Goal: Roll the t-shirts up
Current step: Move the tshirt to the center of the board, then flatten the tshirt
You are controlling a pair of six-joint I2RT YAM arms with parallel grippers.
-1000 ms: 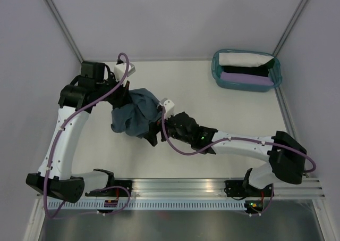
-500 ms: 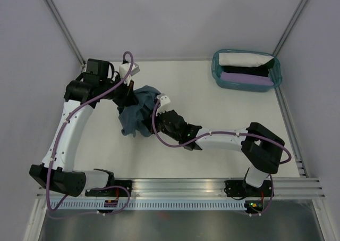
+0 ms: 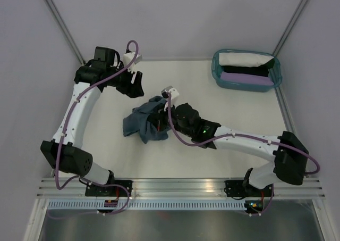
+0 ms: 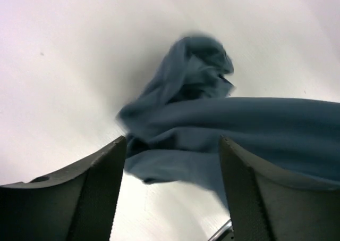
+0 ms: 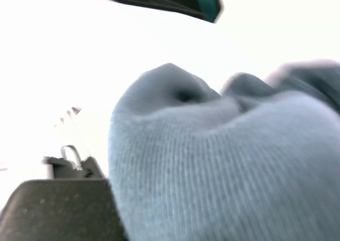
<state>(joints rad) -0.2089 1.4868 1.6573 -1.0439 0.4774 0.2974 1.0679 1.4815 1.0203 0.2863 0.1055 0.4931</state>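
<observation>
I see the right gripper point(image 3: 161, 123) pinching the crumpled slate-blue t-shirt point(image 3: 139, 126) at its right edge. Left gripper point(image 3: 137, 85) spread, apart from the cloth, beyond it.

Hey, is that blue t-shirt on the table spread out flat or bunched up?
Bunched up. The blue t-shirt is a crumpled heap of overlapping folds, with nothing laid flat; the right claw is shut on its edge.

Open table point(image 3: 234, 105) between slate-blue shirt point(image 3: 139, 126) and basket point(image 3: 214, 71)
</observation>
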